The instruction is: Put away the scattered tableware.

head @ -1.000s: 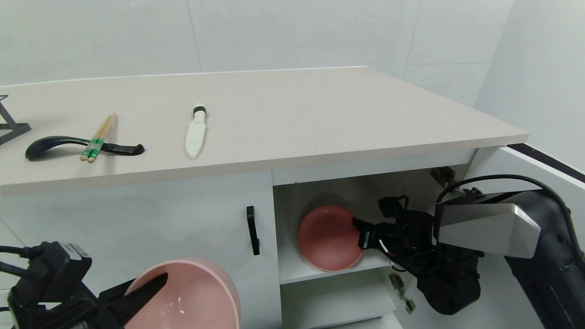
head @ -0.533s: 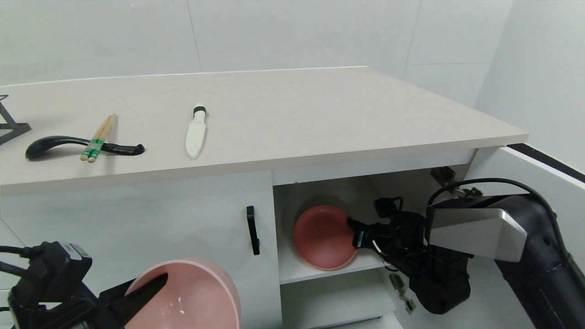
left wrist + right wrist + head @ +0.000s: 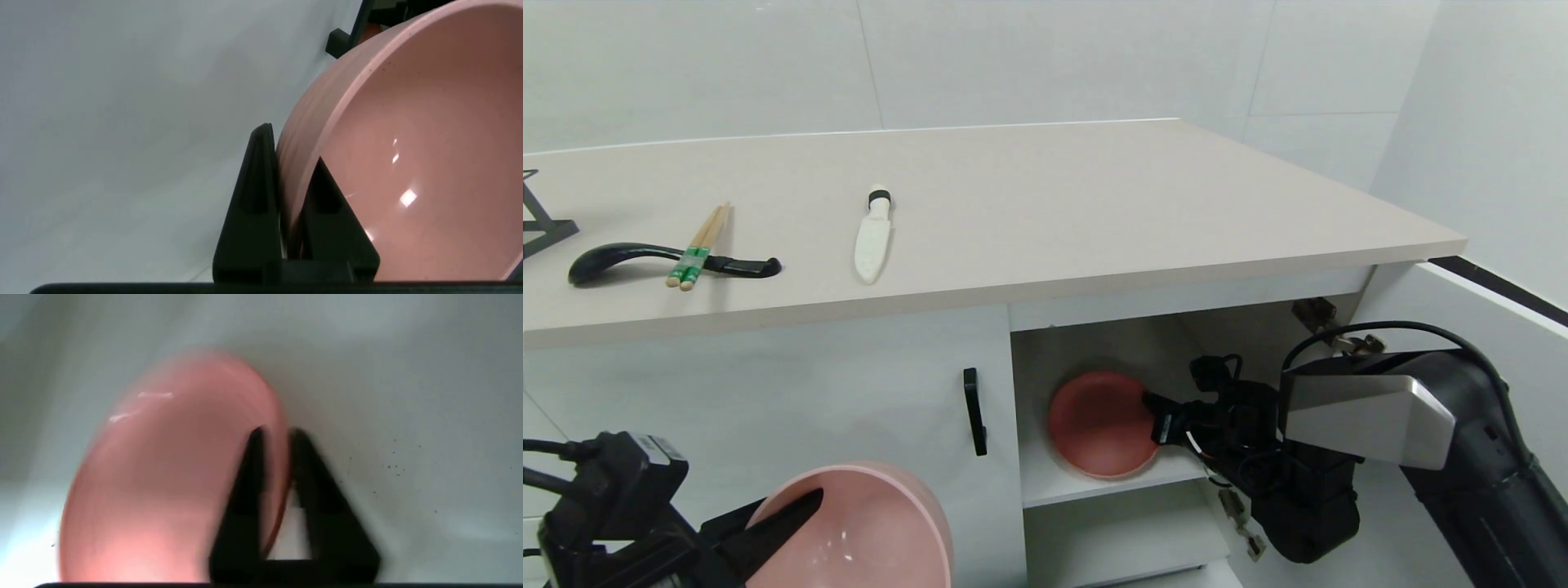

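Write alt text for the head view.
The right gripper holds a round red plate by its rim inside the open white cabinet. The left gripper grips a glossy pink bowl by its rim. A black spoon, wooden chopsticks and a white knife lie on the beige countertop.

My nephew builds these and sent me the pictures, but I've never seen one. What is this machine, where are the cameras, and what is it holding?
It is a robot with two arms, each ending in a gripper. The wide picture comes from a camera on its head; the two close ones from cameras on its wrists. The left gripper pinches the rim of a pink bowl. The right gripper holds a red plate, tilted, inside the open cupboard. On the counter lie a black spoon, chopsticks and a white knife.
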